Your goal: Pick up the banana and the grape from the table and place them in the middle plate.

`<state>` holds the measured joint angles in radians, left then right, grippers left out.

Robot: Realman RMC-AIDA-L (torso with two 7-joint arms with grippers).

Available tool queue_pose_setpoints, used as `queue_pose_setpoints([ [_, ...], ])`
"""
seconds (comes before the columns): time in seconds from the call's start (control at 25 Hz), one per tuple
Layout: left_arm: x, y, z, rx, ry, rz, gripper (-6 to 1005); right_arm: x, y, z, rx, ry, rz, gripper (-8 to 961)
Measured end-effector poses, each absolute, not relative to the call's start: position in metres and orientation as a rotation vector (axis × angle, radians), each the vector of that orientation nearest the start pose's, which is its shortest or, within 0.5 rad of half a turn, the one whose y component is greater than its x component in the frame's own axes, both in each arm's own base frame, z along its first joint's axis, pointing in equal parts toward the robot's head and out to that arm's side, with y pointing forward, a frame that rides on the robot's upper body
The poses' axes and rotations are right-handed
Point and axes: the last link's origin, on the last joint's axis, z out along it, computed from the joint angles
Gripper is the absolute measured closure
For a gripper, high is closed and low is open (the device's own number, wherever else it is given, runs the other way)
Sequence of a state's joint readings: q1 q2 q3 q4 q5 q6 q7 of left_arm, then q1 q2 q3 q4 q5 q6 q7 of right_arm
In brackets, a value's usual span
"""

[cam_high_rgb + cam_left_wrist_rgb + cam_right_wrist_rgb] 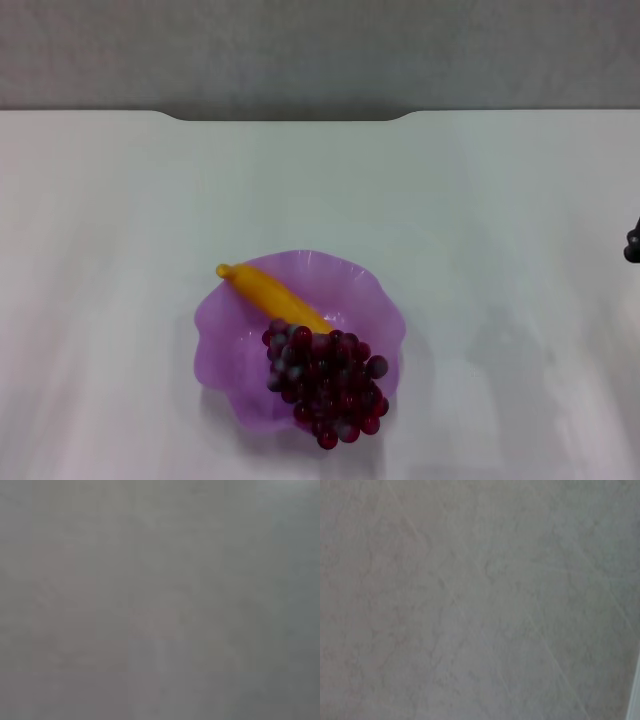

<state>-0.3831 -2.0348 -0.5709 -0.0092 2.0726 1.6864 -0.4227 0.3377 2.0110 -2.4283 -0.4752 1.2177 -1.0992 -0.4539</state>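
The purple scalloped middle plate [372, 292] sits on the white table [480, 200], near the front centre of the head view. The yellow-orange banana [275, 295] lies inside it, one end resting on the plate's far-left rim. The bunch of dark red and purple grapes [325, 380] lies in the plate's near part, over the banana's other end and reaching the front rim. A small dark part of my right gripper [632, 243] shows at the right edge, well away from the plate. My left gripper is out of view. Both wrist views show only a plain grey surface.
The table's far edge has a shallow notch [290, 117] with a grey wall behind it. Nothing else stands on the table.
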Motion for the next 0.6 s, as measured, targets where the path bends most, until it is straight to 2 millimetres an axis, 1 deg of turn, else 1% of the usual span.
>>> queue_pose_setpoints([
  [0.2,-0.339,0.279,0.052,-1.439,-0.378,-1.011,752,0.330,0.327,-0.005,-1.490,0.395,0.418,955],
  [0.4,-0.351,0.283,0.045,-1.426,-0.481,-0.943,944,0.343,0.327,0.001,-1.472,0.472,0.459,955],
  [0.6,-0.362,0.284,0.042,-1.345,-0.591,-0.922,984,0.350,0.325,0.003,-1.464,0.516,0.473,955],
])
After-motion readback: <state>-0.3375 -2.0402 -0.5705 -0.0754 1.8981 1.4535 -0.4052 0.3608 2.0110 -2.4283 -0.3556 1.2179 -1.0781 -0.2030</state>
